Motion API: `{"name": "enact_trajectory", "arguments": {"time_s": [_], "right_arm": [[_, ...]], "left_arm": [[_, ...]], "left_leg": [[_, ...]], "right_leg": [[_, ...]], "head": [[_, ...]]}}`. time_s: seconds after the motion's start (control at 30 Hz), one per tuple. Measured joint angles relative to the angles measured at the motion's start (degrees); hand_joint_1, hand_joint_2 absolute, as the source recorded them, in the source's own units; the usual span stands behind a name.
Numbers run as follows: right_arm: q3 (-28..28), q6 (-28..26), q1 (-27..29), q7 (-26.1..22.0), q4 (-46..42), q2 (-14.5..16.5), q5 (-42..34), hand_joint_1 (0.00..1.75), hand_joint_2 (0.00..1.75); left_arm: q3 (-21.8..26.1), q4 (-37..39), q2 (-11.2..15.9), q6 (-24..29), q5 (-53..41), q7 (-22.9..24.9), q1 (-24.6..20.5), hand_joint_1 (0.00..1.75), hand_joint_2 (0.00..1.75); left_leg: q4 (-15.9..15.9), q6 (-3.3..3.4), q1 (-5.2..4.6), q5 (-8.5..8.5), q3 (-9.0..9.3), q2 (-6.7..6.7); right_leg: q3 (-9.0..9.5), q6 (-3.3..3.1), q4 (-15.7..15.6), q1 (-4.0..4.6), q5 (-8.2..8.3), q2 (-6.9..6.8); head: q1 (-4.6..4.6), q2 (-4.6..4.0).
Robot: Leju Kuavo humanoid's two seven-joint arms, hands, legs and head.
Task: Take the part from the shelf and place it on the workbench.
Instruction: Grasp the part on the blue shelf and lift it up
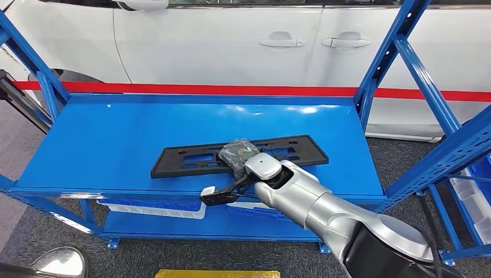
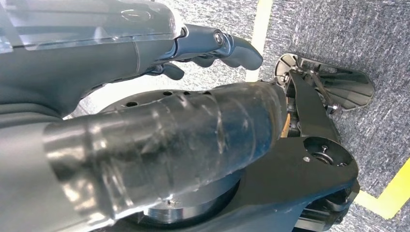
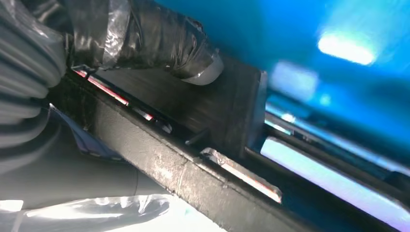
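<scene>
A long black plastic part (image 1: 185, 159) with several slots lies across the top board of the blue shelf (image 1: 116, 139), near its front edge. My right hand (image 1: 238, 153), wrapped in clear film, grips the part about its middle. In the right wrist view the thumb (image 3: 159, 43) presses on the part's flat face (image 3: 222, 106), and another film-covered finger (image 3: 96, 212) sits beneath its edge. My left hand (image 2: 159, 63) hangs over the carpet, its fingers (image 2: 227, 46) loosely bent and holding nothing.
Blue uprights (image 1: 405, 63) stand at the shelf's right and left (image 1: 35, 75) corners. A white car (image 1: 231, 40) is parked close behind the shelf. White and blue bins (image 1: 156, 208) sit on the lower board, and more bins (image 1: 475, 197) at the far right. Yellow floor lines (image 2: 261, 29) cross the grey carpet.
</scene>
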Motion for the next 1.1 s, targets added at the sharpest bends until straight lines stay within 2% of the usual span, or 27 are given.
{"name": "enact_trajectory", "arguments": {"time_s": [0.2,0.47,0.57,0.7,1.1], "right_arm": [[-1.8,4.3,-4.4,3.3,-8.1,-2.8,-1.7,1.75,1.75],[-2.2,4.0,-5.2,3.9,-12.1,-4.1,-1.5,1.75,1.75],[-2.8,3.8,-7.1,5.6,-14.6,-4.9,-1.6,1.75,1.75],[-4.4,7.0,-12.8,8.0,-20.0,-6.8,-2.1,1.75,1.75],[-5.0,12.8,-23.2,11.5,-31.3,-10.9,-3.1,1.75,1.75]], "left_arm": [[0.0,0.0,0.0,0.3,0.7,-0.2,0.1,0.00,0.00],[0.0,0.0,0.0,0.3,0.9,-0.4,0.1,0.00,0.00],[0.0,0.0,0.0,0.3,1.6,-1.0,0.2,0.00,0.00],[0.0,0.0,0.0,0.3,2.3,-1.8,0.3,0.00,1.75],[0.0,0.0,0.0,-1.4,2.5,-4.2,0.3,0.00,1.75]], "left_leg": [[0.0,-0.05,0.00,0.04,-0.09,0.01],[0.0,-0.05,0.00,0.04,-0.14,0.00],[0.0,-0.06,0.00,0.07,-0.27,0.01],[0.0,-0.06,-0.01,0.09,-0.35,0.01],[0.0,-0.06,0.00,0.09,-0.44,0.01]], "right_leg": [[-0.14,-0.01,0.0,-0.01,0.01,0.01],[-0.22,-0.01,0.1,0.00,0.01,0.00],[-0.39,-0.02,0.1,-0.01,0.02,0.02],[-0.47,-0.03,0.1,-0.02,0.03,0.01],[-0.56,-0.03,0.1,-0.01,0.03,0.01]], "head": [[0.00,0.00],[0.00,0.00],[0.00,0.00],[0.00,0.00],[0.00,0.00]]}}
